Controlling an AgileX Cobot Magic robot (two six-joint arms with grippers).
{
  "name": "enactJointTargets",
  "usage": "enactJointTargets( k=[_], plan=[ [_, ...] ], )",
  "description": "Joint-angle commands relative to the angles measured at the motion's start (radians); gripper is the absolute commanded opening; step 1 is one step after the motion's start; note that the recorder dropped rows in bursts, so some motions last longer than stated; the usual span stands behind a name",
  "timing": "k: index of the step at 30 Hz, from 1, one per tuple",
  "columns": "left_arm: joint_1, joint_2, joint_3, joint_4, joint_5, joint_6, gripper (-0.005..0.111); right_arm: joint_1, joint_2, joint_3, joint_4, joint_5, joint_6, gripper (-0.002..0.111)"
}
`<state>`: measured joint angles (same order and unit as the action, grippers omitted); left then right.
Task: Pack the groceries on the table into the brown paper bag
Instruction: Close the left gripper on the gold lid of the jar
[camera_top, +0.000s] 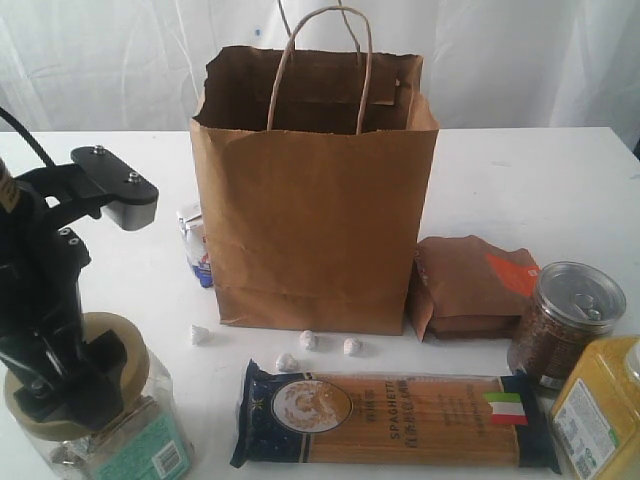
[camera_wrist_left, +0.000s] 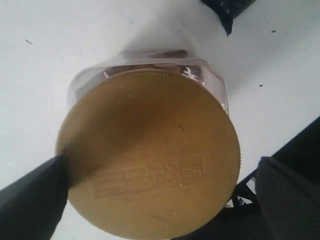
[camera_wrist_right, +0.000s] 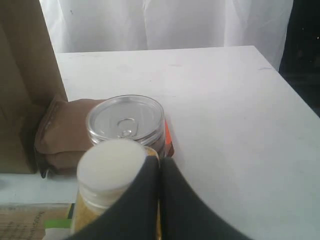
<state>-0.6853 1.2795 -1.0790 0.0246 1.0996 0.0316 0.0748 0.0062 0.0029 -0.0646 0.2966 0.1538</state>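
On the large plain white tabletop (camera_top: 520, 180), the tall brown kraft paper bag (camera_top: 320, 220) is stood upright, with the flat blue-ended spaghetti pack (camera_top: 400, 415) laid before it. The tan-lidded clear jar (camera_top: 150, 440) at near left is straddled by the left gripper (camera_wrist_left: 157, 175), jaws spread apart. The orange-labelled brown pouch (camera_top: 470, 285), silver-lidded jar (camera_top: 565, 320) and white-capped bottle of yellow grains (camera_top: 600, 410) are grouped at right, beside the right gripper (camera_wrist_right: 160, 200), pressed together.
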Motion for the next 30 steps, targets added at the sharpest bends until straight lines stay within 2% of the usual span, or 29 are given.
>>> enactJointTargets(
  k=[1,14,26,30],
  plan=[
    [-0.006,-0.001,0.013,-0.016,-0.004,-0.007,0.105,-0.005,-0.006,-0.003,-0.006,-0.006,0.0,0.0],
    [-0.006,-0.001,-0.01,0.018,0.042,0.011,0.105,-0.005,-0.006,-0.003,-0.006,-0.006,0.0,0.0],
    [-0.006,-0.001,-0.01,-0.046,0.008,0.016,0.105,-0.005,-0.006,-0.003,-0.006,-0.006,0.0,0.0],
    [-0.006,0.0,0.024,-0.05,-0.029,0.016,0.105,-0.005,-0.006,-0.003,-0.006,-0.006,0.0,0.0]
  ],
)
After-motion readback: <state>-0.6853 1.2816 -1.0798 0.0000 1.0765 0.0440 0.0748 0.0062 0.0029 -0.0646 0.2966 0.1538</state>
